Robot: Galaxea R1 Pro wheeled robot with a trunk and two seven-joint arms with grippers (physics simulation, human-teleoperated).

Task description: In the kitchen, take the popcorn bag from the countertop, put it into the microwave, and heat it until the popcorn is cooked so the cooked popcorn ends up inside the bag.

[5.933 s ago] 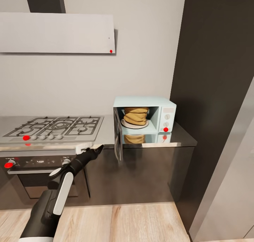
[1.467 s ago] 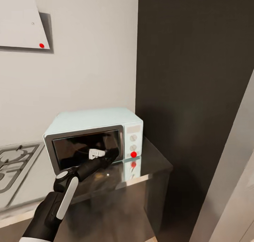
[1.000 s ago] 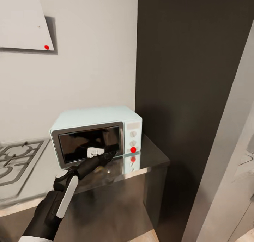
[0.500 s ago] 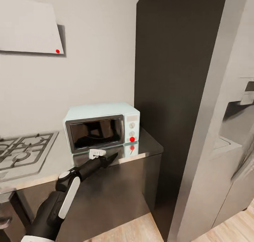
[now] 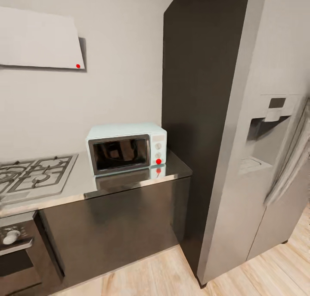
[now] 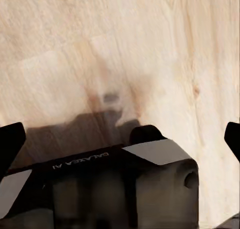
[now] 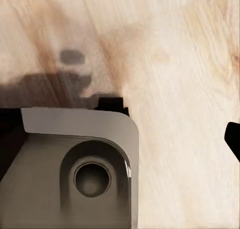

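Observation:
The mint-blue microwave [image 5: 127, 153] stands on the grey countertop [image 5: 77, 185] against the wall, its dark glass door shut and a red dot [image 5: 159, 161] lit under the two knobs. The popcorn bag is hidden; nothing can be made out behind the dark glass. My left gripper [image 6: 120, 139] hangs over the wooden floor, open, with black fingertips [image 6: 10, 144] at both sides of the left wrist view and nothing between them. My right gripper [image 7: 120, 136] also points at the floor, open and empty, one fingertip [image 7: 233, 139] at the picture's edge.
A gas hob [image 5: 34, 173] lies left of the microwave, with a built-in oven [image 5: 17, 253] below and a white hood [image 5: 38, 39] above. A tall dark cabinet [image 5: 193, 115] and a grey fridge [image 5: 267, 136] stand to the right. Wooden floor [image 5: 172, 270] lies in front.
The microwave door, open 5.9 s ago, is shut. The view has backed away and turned right, bringing the fridge in. My left arm has dropped out of the head view.

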